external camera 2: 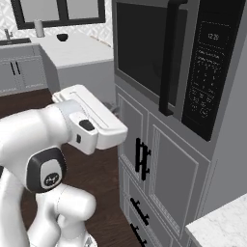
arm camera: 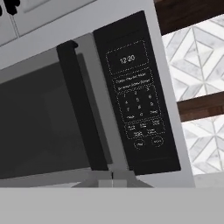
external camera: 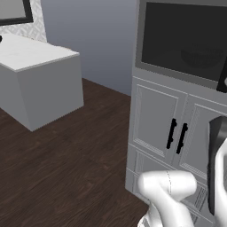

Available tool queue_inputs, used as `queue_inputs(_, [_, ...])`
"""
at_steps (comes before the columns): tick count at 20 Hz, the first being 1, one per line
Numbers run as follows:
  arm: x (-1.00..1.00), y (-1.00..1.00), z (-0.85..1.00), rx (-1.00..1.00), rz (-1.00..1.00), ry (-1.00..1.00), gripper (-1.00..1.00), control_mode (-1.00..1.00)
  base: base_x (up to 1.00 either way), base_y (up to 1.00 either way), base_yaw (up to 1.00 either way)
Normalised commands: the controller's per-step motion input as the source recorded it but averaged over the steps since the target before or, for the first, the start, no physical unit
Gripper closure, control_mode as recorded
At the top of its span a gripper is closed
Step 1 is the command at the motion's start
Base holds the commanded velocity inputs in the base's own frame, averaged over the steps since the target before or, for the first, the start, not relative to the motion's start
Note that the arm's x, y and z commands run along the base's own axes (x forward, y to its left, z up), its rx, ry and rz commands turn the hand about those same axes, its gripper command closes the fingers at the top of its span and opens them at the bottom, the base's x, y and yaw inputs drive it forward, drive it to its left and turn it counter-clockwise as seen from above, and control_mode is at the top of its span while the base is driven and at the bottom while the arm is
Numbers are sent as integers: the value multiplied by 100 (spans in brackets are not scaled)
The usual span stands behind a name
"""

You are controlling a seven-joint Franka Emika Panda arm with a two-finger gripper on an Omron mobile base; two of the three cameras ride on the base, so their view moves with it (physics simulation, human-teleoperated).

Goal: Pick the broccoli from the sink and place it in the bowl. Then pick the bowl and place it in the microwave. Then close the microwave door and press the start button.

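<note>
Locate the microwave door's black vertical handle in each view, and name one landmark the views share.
Left base view: the handle is a short black piece cut by the right edge, over the door's lower right corner.
Right base view: a tall bar right of centre, between the dark window and the control panel.
Hand view: a slanted bar left of centre, beside the control panel.
Shared landmark: the microwave door, closed, with its dark glass window.

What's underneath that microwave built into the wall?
Below the microwave stand two grey panelled cabinet doors with black handles, then drawers. What they hold is hidden. The microwave door is shut.
</note>
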Motion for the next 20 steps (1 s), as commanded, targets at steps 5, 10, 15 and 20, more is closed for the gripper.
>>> queue_inputs(5, [19,-39,-5,0,0,-5,100,-100,0,0,0])
queue_inputs(10, [10,-41,-3,1,0,-5,100,-100,0,0,0])
queue_inputs(15, [8,-23,-22,0,0,0,100,-100,0,0,0])
queue_inputs(20, [6,-16,-26,0,0,0,100,-100,0,0,0])
